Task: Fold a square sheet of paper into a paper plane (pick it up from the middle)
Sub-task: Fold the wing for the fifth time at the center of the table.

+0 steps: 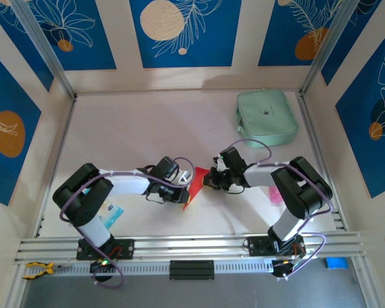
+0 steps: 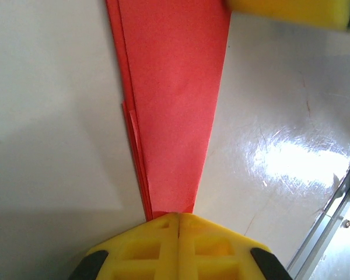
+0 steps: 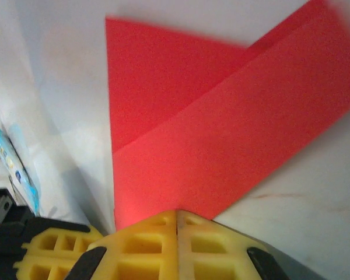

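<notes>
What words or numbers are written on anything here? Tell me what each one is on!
No text here can be read.
Tiny dark mark on the pouch: too small to read.
Print on the packet: too blurred to read.
Red paper: no writing on the sides that show.

No legible text, brand or number found. Print on the blue-and-white packet (image 3: 11, 160), left of the fingers (image 3: 146, 233) of the right gripper (image 3: 177, 214), is too blurred to read.
</notes>
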You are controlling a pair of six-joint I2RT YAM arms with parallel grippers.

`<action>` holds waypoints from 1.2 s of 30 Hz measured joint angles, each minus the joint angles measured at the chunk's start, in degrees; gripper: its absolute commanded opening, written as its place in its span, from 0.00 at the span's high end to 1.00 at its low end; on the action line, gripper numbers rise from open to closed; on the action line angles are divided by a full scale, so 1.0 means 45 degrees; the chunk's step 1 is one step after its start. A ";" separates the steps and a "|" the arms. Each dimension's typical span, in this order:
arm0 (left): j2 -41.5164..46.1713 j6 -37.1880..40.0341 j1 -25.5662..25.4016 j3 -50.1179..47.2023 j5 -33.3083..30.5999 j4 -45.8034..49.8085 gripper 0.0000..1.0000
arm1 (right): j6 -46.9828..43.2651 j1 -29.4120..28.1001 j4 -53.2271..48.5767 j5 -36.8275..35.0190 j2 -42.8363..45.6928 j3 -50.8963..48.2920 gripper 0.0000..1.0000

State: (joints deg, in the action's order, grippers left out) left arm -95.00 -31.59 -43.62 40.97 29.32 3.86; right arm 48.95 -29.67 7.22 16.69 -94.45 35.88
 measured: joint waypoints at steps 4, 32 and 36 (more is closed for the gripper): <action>0.0000 0.0000 0.0000 0.0000 0.0000 0.0000 1.00 | -0.0029 0.0452 -0.0039 0.0005 0.0039 0.0010 0.94; -0.0219 0.0005 0.0000 0.0121 0.0248 -0.0087 1.00 | -0.0544 0.3026 0.0427 0.0112 -0.0777 0.0724 0.90; -0.0219 0.0000 0.0000 0.0121 0.0248 -0.0087 1.00 | -0.0578 0.3288 0.0437 0.0107 -0.0719 0.0850 0.88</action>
State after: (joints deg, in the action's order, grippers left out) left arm -95.98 -31.59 -43.62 41.52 30.44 3.46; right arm 46.35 -14.87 9.19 17.17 -97.69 39.70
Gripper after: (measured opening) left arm 0.064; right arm 0.110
